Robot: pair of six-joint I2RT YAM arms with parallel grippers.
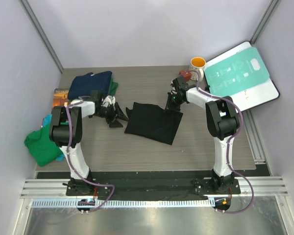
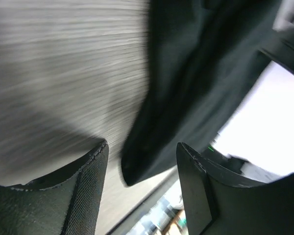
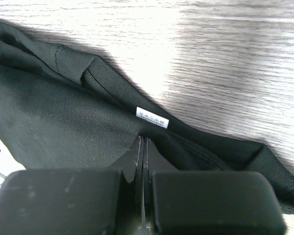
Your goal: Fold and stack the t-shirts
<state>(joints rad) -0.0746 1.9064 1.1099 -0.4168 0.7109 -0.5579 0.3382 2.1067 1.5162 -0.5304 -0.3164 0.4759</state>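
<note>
- Mid-table, the black t-shirt lies spread mostly flat, with its 1 o'clock corner pulled up a bit.
- right gripper is clenched on that corner, pinching the cloth right below the little white label.
- left gripper sits at the shirt's 9 o'clock side with its fingers apart. A flap of black cloth dangles between them, not pinched.
- navy t-shirt is folded at the table's 10 o'clock.
- green t-shirt droops off the 8 o'clock edge.
- orange mug and teal-and-white board sit around 1 o'clock.

Left tool spread, right tool clamped.
</note>
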